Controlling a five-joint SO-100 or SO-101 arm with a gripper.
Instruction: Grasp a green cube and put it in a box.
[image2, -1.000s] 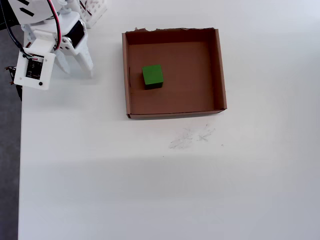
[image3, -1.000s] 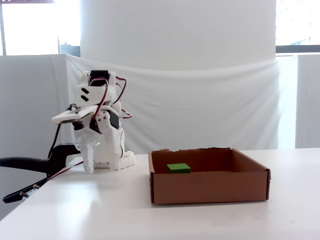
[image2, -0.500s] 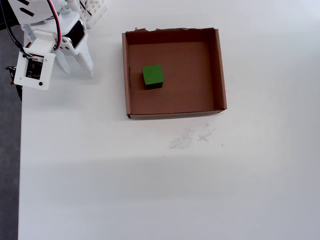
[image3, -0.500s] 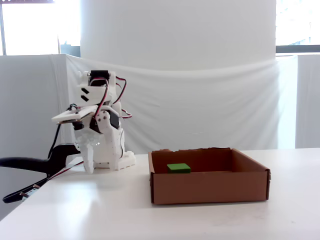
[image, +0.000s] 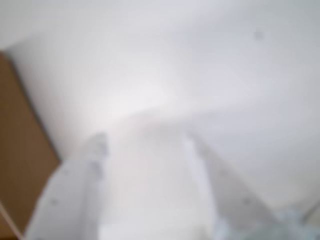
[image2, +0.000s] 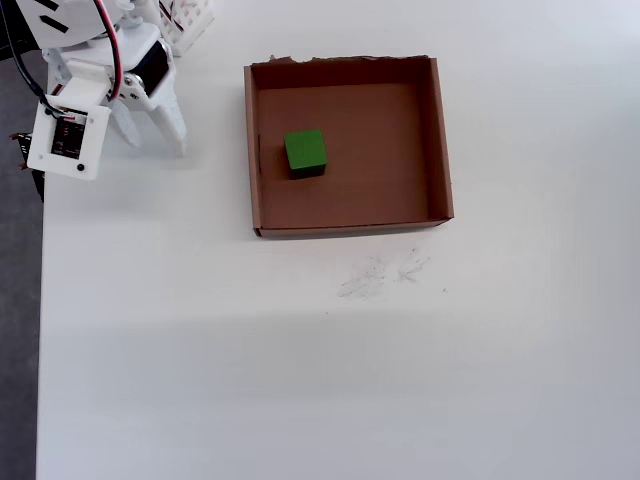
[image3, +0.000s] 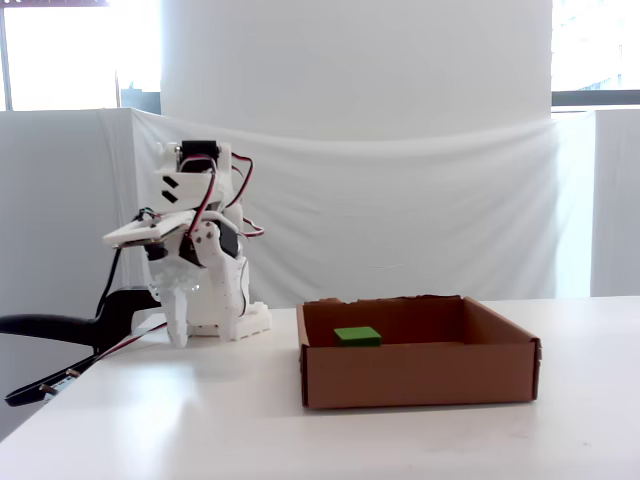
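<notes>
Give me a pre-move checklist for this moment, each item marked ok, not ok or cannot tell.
1. Green cube inside the box: ok, it sits on the floor, left of centre in the overhead view.
2. Cube lying flat: ok; the fixed view shows its top level.
3. Gripper clear of the box: ok, it is over the table left of the box.
4. Gripper empty: ok, the wrist view shows only bare table between the fingers.
5. Box undisturbed and upright: ok, walls standing, far rim ragged.
6. Exact finger opening: cannot tell, the wrist view is blurred.
</notes>
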